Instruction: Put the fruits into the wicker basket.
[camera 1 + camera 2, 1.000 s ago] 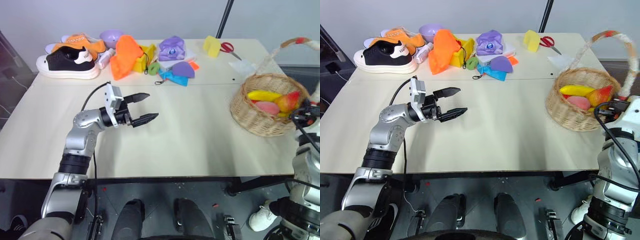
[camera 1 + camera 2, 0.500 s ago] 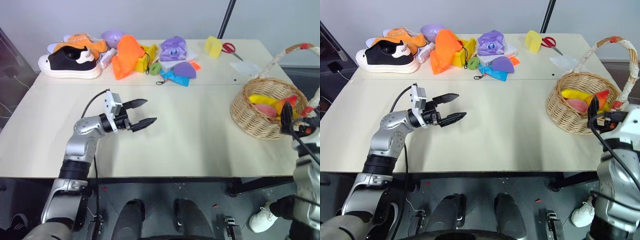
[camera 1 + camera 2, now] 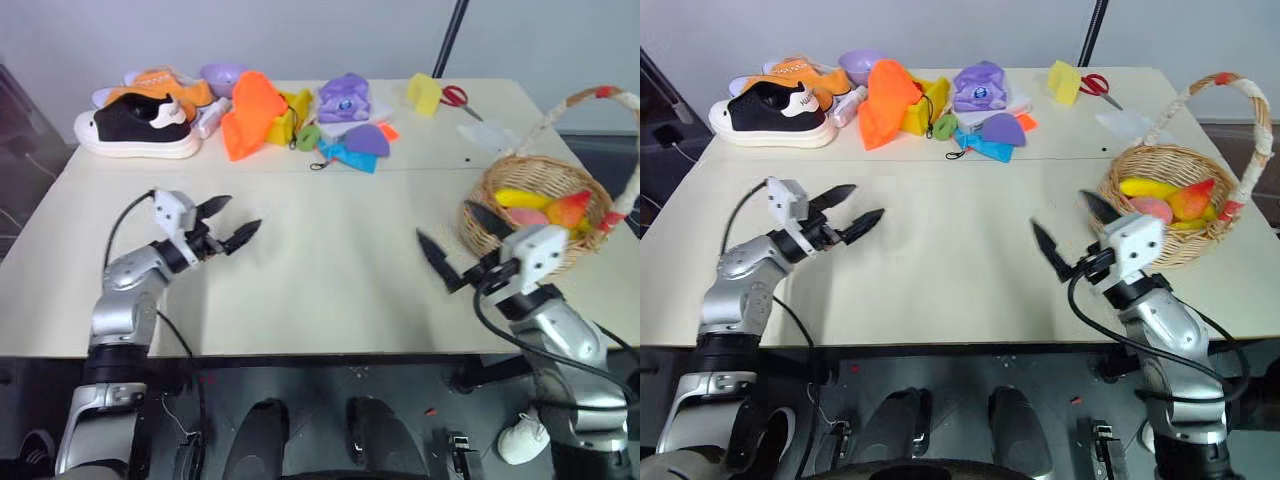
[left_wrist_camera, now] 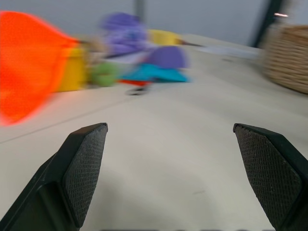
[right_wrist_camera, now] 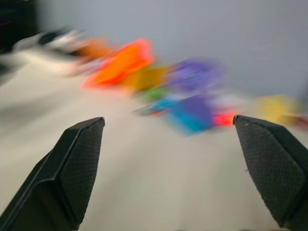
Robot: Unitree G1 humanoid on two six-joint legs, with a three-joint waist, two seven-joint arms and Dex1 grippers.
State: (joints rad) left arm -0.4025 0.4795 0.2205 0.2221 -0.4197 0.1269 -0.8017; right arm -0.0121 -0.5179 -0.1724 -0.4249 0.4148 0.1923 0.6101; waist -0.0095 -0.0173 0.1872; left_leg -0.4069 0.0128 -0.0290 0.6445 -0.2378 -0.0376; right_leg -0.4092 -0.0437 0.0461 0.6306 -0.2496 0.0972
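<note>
The wicker basket (image 3: 1210, 243) stands at the table's right edge, its tall handle (image 3: 1260, 130) arching over it. In it lie the fruits: a yellow banana (image 3: 1145, 187), a pink peach (image 3: 1150, 208) and a red-and-yellow mango (image 3: 1193, 200). My right gripper (image 3: 1060, 212) hangs open and empty over the table just left of the basket, pointing left. Far over on the left, my left gripper (image 3: 862, 203) is open and empty above bare tabletop, pointing right. In the left wrist view, the basket (image 4: 288, 57) shows beyond the open fingers (image 4: 86, 163).
Along the table's back edge lie a black shoe (image 3: 135, 125), an orange shoe (image 3: 160, 85), a purple bowl (image 3: 222, 73), an orange cloth (image 3: 250, 112), purple cloth items (image 3: 345, 97), a yellow block (image 3: 425, 92) and red scissors (image 3: 455, 96).
My right gripper swung left from beside the basket to over the table and turned to point left. My left gripper drew back to the left. Both grippers are open.
</note>
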